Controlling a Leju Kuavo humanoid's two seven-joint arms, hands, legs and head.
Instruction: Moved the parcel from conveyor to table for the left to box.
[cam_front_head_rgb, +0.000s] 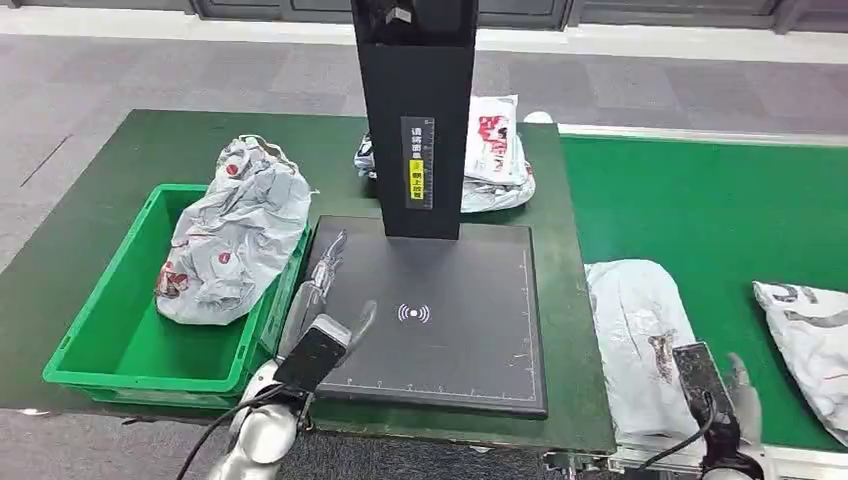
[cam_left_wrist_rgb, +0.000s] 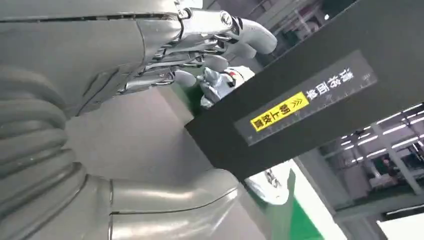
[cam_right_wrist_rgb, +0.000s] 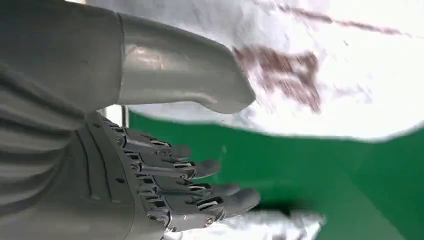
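Parcel (cam_front_head_rgb: 640, 340) lying on the green conveyor (cam_front_head_rgb: 720, 210), just beside the table (cam_front_head_rgb: 130, 160) edge. Right hand (cam_right_wrist_rgb: 165, 165) close over it, fingers spread, holding nothing. Left hand (cam_front_head_rgb: 320, 300) empty above the black scanner plate (cam_front_head_rgb: 450, 330), fingers apart. Further left, green box (cam_front_head_rgb: 110, 340) with a grey bag (cam_front_head_rgb: 235, 235) inside.

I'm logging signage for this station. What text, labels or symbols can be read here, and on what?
Black upright post: grey label with a column of white Chinese characters, too small to read.
Same label's yellow patch: black Chinese characters beside chevron arrows, too blurred to quote.
Black scan pad: white wireless-wave symbol, no words.
Grey parcels: red printing, unreadable.
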